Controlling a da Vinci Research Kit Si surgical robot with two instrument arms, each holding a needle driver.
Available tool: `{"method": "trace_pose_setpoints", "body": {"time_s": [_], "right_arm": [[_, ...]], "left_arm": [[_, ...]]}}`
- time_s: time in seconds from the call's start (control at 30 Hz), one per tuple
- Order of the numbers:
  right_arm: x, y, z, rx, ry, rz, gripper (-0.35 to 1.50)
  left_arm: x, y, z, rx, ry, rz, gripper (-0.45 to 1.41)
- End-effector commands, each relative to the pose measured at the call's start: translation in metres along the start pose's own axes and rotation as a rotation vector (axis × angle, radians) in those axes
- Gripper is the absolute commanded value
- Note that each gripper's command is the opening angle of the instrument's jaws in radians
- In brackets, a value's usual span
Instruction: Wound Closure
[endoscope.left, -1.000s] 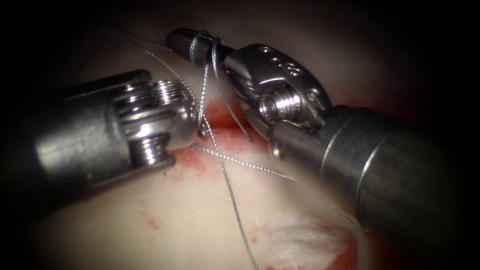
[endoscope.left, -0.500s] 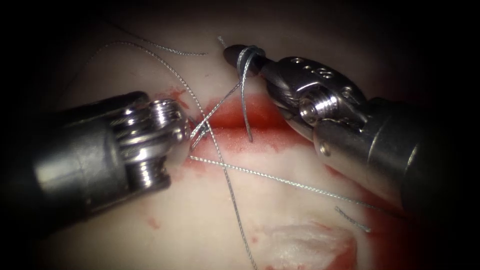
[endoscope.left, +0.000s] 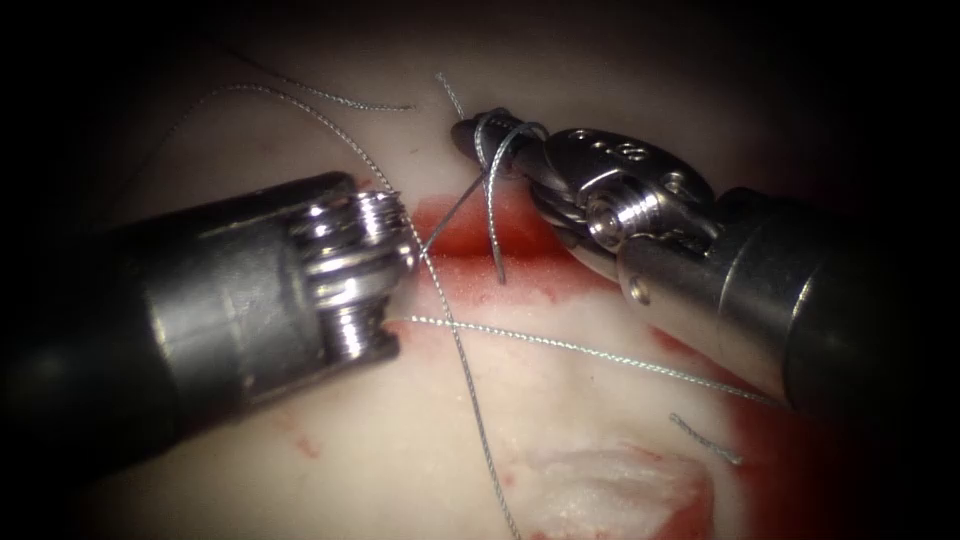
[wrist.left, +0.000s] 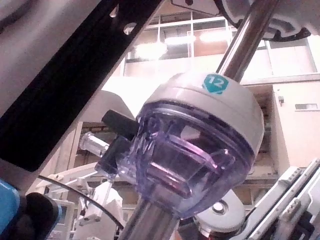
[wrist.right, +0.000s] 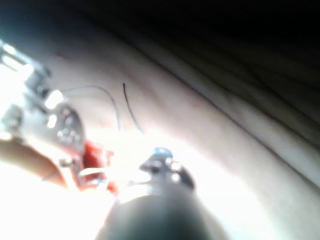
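- Right tool (endoscope.left: 478, 135) jaws closed, with loops of thread (endoscope.left: 560, 347) wound round them; a short thread tail stands up at 12 o'clock from the tip. Whether anything is pinched between them, cannot tell.
- Left tool (endoscope.left: 405, 262) jaws hidden behind its own wrist; open or shut, cannot tell. Its wrist sits on the left side of the cut (endoscope.left: 470, 235), with thread running in just beside it.
- From the wound loops on the right tool, one dark strand drops toward 6 o'clock and ends over the cut; another slants toward 7 o'clock to the left tool's tip.
- One thread strand runs from the left tool toward 4 o'clock across the tissue (endoscope.left: 400, 440), passing under the right tool's shaft. Another crosses it, heading to 6 o'clock.
- Loose thread curls at 11 o'clock on the tissue; a short cut end (endoscope.left: 705, 440) lies at 5 o'clock.
- Red fluid (endoscope.left: 540, 275) fills the cut and stains the tissue around it.
- Needle: cannot make it out.
- Right wrist view: right tool (wrist.right: 159, 162) over pale tissue, red fluid (wrist.right: 92, 155) close by, left tool (wrist.right: 45, 120) beside it.
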Motion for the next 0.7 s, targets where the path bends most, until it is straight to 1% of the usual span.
{"method": "trace_pose_setpoints", "body": {"time_s": [0.03,0.1,0.13,0.2,0.3,0.33,0.4,0.7], "right_arm": [[0.0012,0.0001,0.001,-0.001,0.007,-0.003,0.39],[0.0013,0.0001,0.0011,-0.003,0.008,-0.008,0.39],[0.0015,0.0003,0.0013,-0.007,0.009,-0.017,0.46],[0.0015,0.0005,0.0016,-0.011,0.011,-0.016,0.44],[0.0011,0.0008,0.0022,-0.016,0.017,-0.022,0.47],[0.001,0.0009,0.0024,-0.018,0.019,-0.03,0.37],[0.0011,0.001,0.0028,-0.023,0.022,-0.035,0.34],[0.0006,0.0012,0.0035,-0.034,0.018,-0.043,0.36]], "left_arm": [[-0.0012,0.0009,-0.0007,-0.002,-0.002,-0.009,-0.45],[-0.0012,0.0009,-0.0007,-0.001,0.001,-0.015,-0.45],[-0.0012,0.0009,-0.0007,0.003,0.009,-0.021,-0.45],[-0.0012,0.001,-0.0007,0.003,0.008,-0.026,-0.45],[-0.0011,0.001,-0.0008,0.005,0.014,-0.025,-0.45],[-0.001,0.001,-0.0008,0.006,0.016,-0.025,-0.45],[-0.001,0.001,-0.0007,0.006,0.016,-0.03,-0.45],[-0.0011,0.0011,0.0002,0.003,0.038,-0.063,-0.45]]}}
